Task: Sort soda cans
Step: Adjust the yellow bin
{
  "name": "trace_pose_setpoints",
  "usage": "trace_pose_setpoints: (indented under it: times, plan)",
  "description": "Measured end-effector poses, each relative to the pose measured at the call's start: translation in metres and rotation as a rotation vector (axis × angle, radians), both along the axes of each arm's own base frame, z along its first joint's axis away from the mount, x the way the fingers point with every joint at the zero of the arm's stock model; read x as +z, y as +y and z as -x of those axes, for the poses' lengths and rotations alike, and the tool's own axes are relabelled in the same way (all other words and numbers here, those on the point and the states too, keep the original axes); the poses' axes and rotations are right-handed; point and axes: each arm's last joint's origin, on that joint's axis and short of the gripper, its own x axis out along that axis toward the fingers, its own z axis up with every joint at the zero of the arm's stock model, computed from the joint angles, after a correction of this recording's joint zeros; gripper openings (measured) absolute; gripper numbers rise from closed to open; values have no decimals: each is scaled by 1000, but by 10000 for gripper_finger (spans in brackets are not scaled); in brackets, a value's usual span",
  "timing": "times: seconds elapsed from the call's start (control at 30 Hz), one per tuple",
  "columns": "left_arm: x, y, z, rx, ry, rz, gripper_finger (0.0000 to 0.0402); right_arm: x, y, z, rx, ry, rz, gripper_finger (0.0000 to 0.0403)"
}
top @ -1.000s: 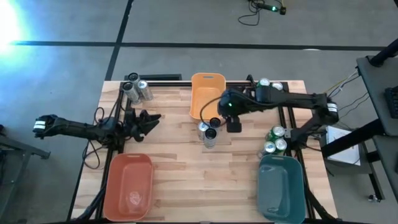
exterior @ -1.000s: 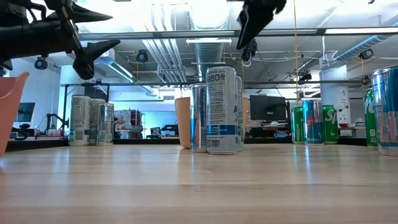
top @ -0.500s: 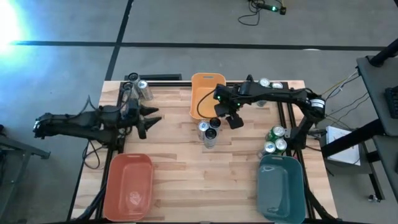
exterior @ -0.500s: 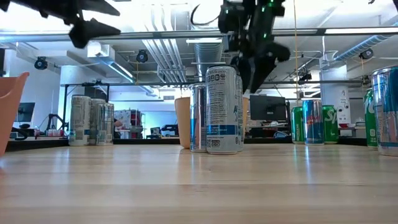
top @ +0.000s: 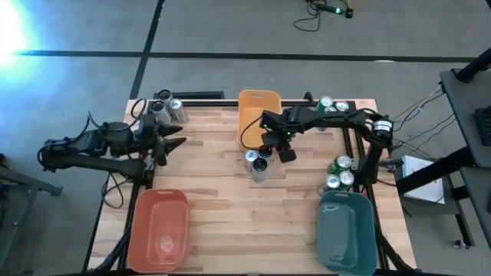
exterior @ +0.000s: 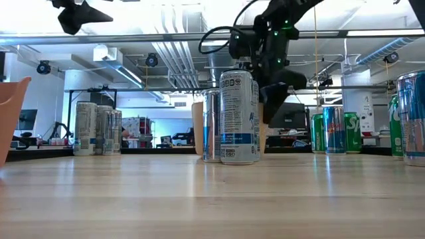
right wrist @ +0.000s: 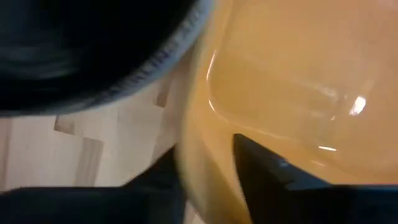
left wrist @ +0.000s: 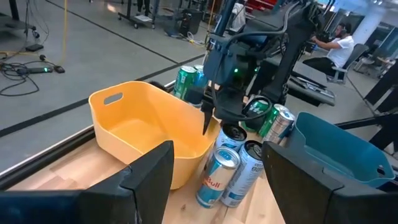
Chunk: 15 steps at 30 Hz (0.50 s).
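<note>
While my left jaws (top: 170,142) wait spread, far off, my right jaws (top: 278,146) grip the orange bin's rim just beside three upright blue-and-silver metal soda cans (top: 257,162), nearer.

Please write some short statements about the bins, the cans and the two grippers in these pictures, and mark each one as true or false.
1. The orange bin stands at the far edge of the table, in the middle. True.
2. The right gripper is over the teal bin. False: it is by the orange bin, next to the cans in the middle.
3. The red bin holds several cans. False: no can shows in it.
4. Green cans stand near the teal bin. True.
5. The left gripper holds a can. False: its jaws are open and hold nothing.
</note>
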Motion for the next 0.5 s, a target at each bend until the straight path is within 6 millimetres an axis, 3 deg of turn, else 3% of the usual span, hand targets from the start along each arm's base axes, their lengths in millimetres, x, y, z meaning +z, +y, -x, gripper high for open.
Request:
trace_pose_setpoints:
  times: [0.1,0.5]
  plan:
    - [-3,0,1,1,-3,8,229,5,1,1,37,-18,4,24]
    - [-22,0,-7,14,46,59,229,11,14,3,242,91,145,9]
